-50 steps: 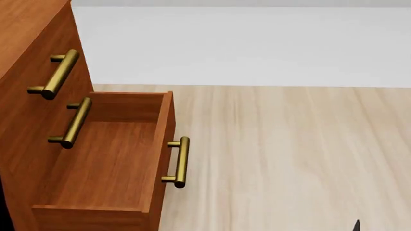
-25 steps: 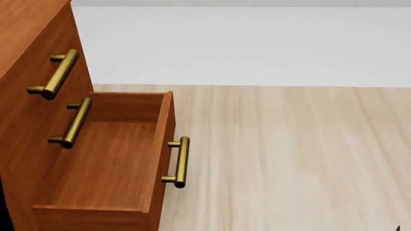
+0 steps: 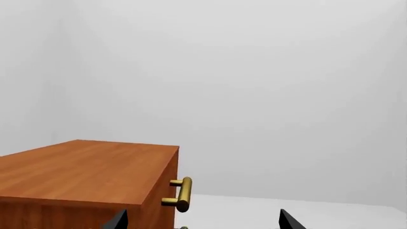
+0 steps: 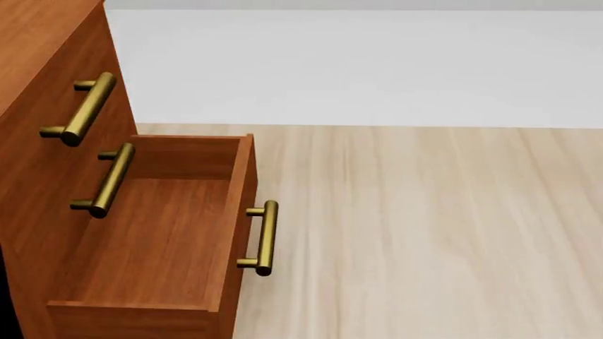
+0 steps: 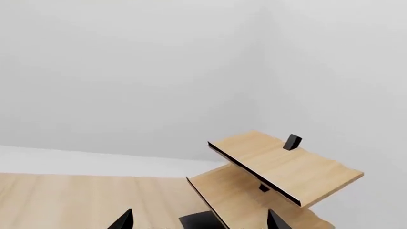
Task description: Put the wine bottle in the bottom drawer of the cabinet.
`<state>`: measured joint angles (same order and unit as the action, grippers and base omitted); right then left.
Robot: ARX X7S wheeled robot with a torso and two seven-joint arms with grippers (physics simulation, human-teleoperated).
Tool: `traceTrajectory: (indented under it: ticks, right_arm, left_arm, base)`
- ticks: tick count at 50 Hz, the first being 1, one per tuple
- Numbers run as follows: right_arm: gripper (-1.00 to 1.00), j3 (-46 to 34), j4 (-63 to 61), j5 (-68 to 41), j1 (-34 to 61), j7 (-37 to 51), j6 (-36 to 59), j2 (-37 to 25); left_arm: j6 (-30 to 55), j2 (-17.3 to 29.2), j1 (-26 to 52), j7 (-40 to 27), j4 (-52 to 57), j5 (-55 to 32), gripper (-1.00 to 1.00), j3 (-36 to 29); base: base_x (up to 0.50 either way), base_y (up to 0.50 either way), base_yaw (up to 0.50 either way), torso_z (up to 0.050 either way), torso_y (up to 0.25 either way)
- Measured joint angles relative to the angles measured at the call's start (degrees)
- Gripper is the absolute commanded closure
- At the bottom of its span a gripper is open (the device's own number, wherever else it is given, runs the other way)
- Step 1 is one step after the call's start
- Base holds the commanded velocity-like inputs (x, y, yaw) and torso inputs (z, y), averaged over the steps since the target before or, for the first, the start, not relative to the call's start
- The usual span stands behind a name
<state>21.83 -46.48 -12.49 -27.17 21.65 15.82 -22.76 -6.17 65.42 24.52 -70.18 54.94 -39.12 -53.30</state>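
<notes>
Cabinet (image 4: 42, 106): reddish-brown grained wood, brass cylindrical bar handles. Bottom drawer (image 4: 155, 240) pulled out from cabinet front, a bare box of smooth wood. Wine bottle in no view. Left gripper (image 3: 200, 220) and right gripper (image 5: 198, 220): dark pointed fingertips spread wide, nothing between. Light slatted wooden rack (image 5: 279, 167) beyond right gripper.

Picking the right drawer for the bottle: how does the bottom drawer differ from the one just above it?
The bottom drawer is pulled out, its bare wooden inside showing; the drawer above is shut flush with the cabinet. The bottom drawer's handle sits well out from the cabinet front; the upper one's handle stays close against it. Both are reddish-brown wood with brass bar handles.
</notes>
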Motion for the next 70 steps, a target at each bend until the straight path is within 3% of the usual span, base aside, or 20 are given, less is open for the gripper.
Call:
traceTrajectory:
  ticks: [41,70]
  right_arm:
    - [-1.0,7.8,6.7,-5.2,-0.3,-0.9,-2.5,0.1]
    - [-1.0,11.2,9.0,-10.9,1.6,-1.3,1.0,-1.4]
  left_arm:
    - [-0.8,0.0,-0.4,0.3,-0.8,-0.3,-1.0,0.3]
    - [-0.3,-0.2,-0.4,0.4,-1.2,-0.5,-1.0,0.3]
  base:
    - [0.0,0.0,0.0,0.0,0.0]
    - [0.0,0.0,0.0,0.0,0.0]
